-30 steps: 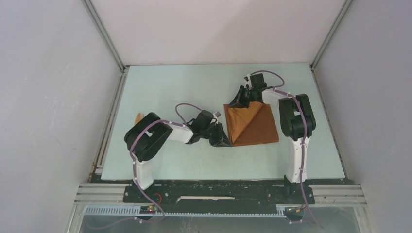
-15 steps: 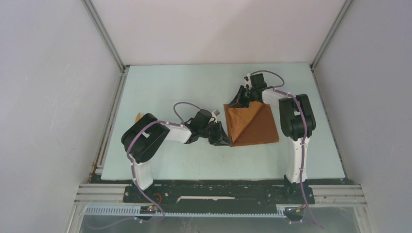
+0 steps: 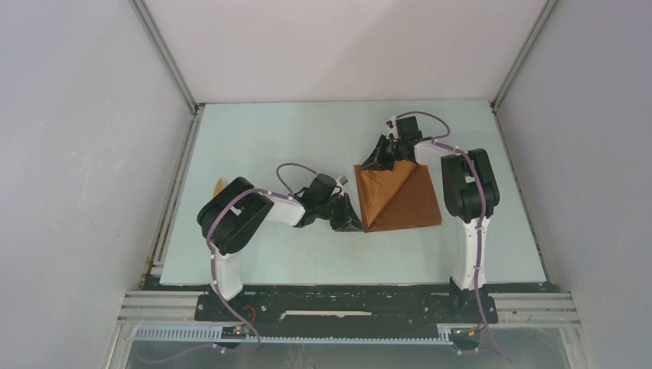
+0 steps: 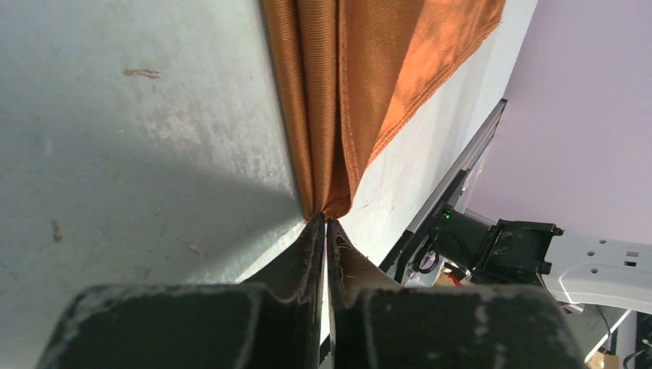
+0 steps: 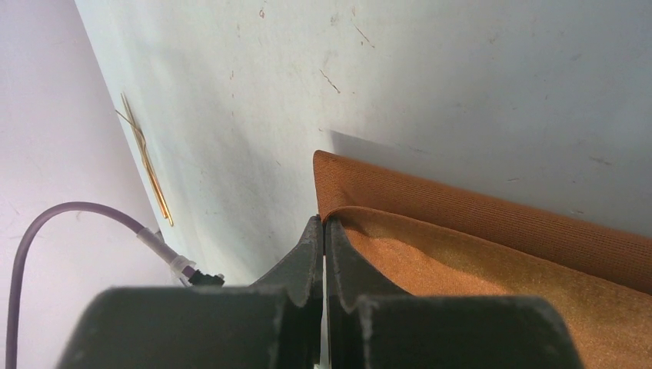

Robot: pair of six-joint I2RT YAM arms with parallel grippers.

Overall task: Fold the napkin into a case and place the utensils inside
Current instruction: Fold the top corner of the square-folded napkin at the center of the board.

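Top view: a rust-orange square cloth napkin [image 3: 407,201], one corner folded over along a diagonal, lies on the pale green table [image 3: 269,138]. The left gripper [image 3: 355,224] is at its near-left corner and the right gripper [image 3: 378,161] at its far-left corner. Slim light-brown wooden utensils [image 3: 219,184] are mostly hidden behind the left arm. Left wrist: jaws pinched on a bunched napkin corner. Right wrist: jaws closed on the upper layer's corner, utensils well apart. Against the earlier frames the napkin is unmoved; the left elbow has shifted slightly
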